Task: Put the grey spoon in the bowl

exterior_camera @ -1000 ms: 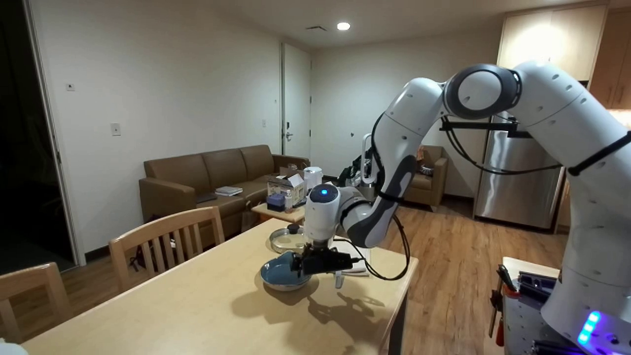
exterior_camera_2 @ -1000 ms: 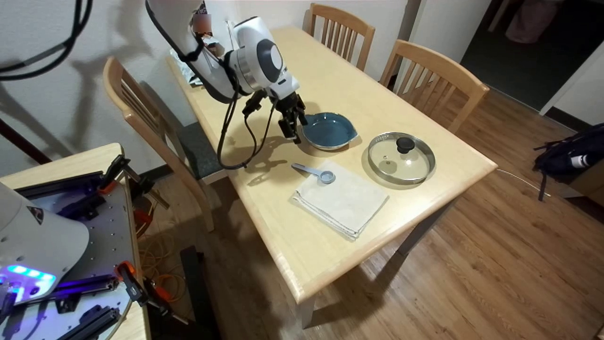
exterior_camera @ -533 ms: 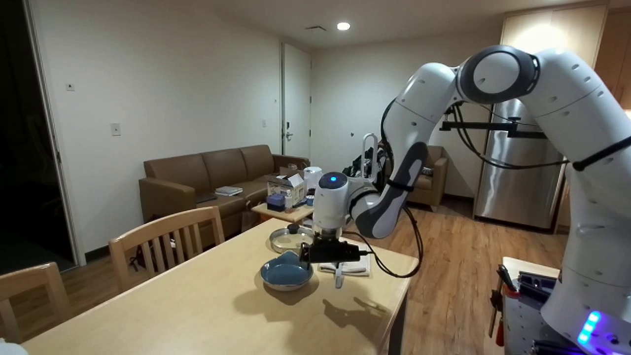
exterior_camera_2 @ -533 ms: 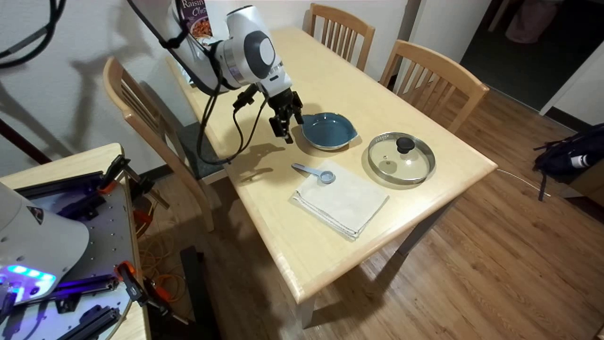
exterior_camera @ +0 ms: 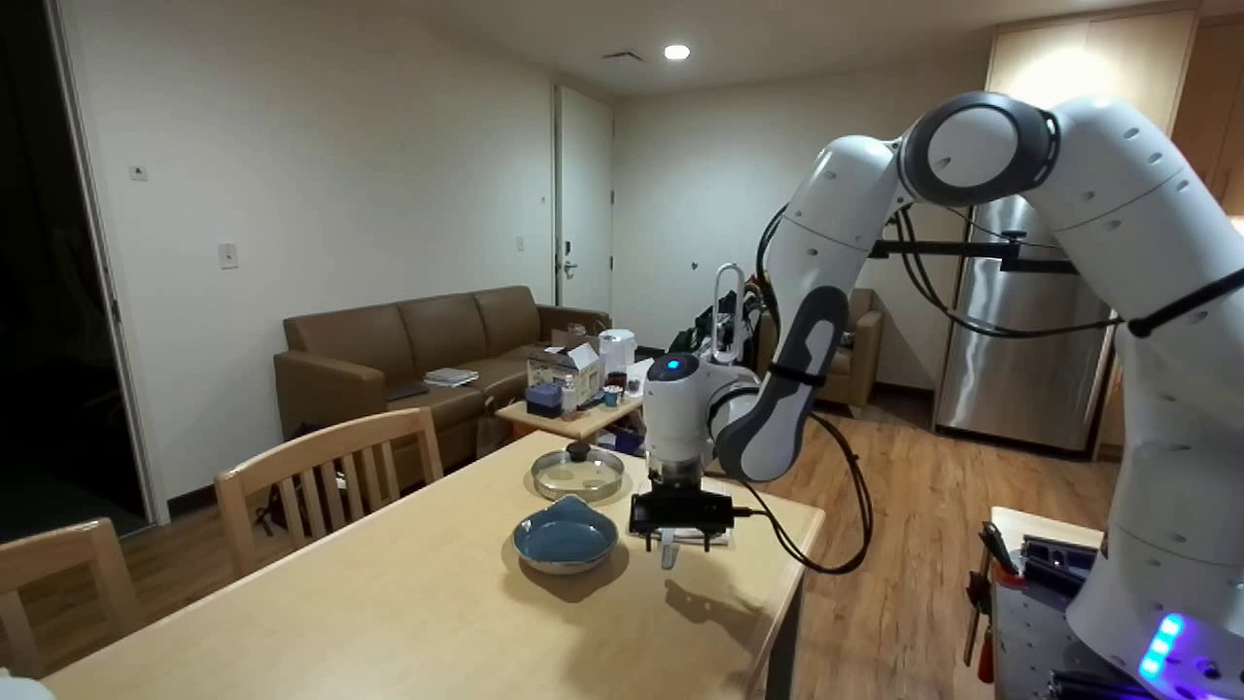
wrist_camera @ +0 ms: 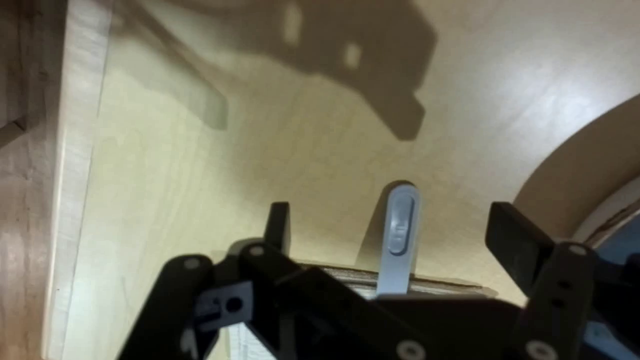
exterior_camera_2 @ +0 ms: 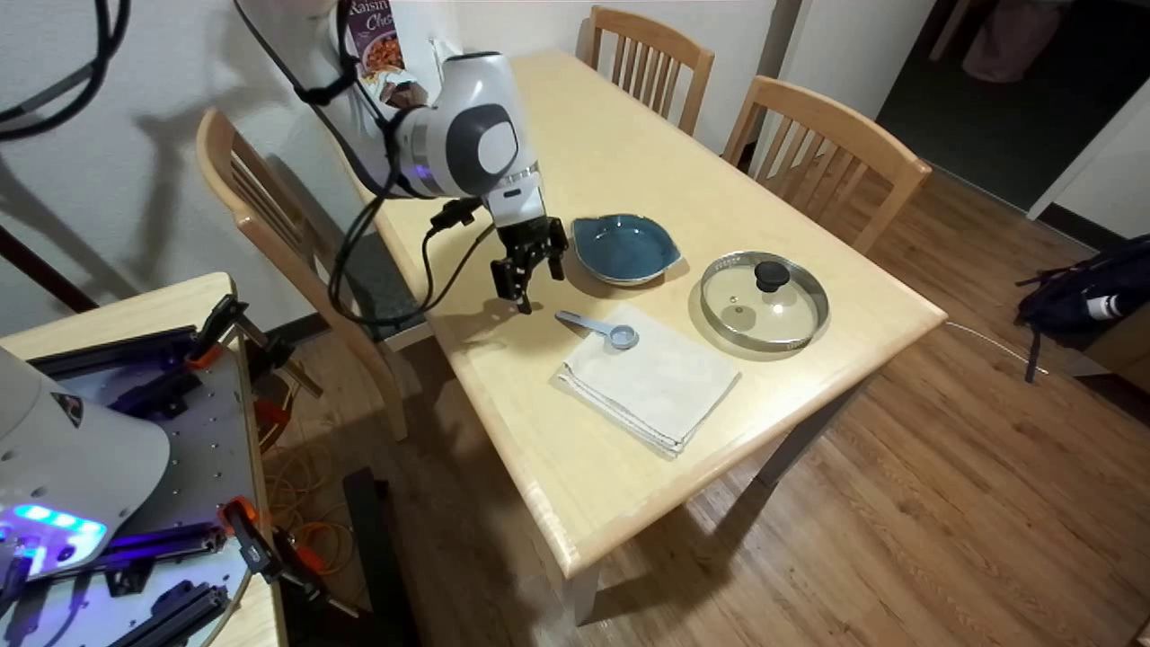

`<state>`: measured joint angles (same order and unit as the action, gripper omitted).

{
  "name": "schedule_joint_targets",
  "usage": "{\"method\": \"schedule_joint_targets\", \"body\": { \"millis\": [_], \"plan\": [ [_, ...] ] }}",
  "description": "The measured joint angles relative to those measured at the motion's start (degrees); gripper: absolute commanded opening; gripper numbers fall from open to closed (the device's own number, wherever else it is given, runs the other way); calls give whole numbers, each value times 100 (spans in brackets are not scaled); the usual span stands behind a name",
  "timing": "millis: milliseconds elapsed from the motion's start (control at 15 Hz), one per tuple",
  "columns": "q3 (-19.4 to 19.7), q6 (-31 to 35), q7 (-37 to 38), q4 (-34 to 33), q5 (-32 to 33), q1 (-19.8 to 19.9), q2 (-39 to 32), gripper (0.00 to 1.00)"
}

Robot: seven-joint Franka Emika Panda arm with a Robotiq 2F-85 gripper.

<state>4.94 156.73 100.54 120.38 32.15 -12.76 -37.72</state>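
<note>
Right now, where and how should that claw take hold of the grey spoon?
I'd probably grip the grey spoon by its handle from above, jaws on the long sides. That handle is slim and juts past the folded cloth, where the round scoop rests; in the wrist view, the open gripper frames the handle.

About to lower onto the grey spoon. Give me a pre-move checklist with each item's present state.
1. Gripper open: ok, its fingers stand wide apart.
2. Grey spoon lined up: ok, in the wrist view its handle shows roughly midway between the fingers.
3. Spoon free of other things: not ok, its scoop end rests on the folded cloth.
4. Bowl uncovered: ok, the glass lid lies apart from it.
5. Finger clearance beside the bowl on descent: cannot tell.
6. Remaining drop to the handle: cannot tell from these angles.
</note>
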Motion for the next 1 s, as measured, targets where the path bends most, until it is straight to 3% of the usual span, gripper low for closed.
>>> {"method": "schedule_joint_targets", "body": {
  "millis": [267, 600, 1000],
  "plan": [
    [346, 10, -171, 64, -265, -107, 0, 100],
    [1142, 433, -344, 36, -107, -640, -126, 100],
    [1336, 605, -407, -22, -257, -847, -265, 100]
  ]
}}
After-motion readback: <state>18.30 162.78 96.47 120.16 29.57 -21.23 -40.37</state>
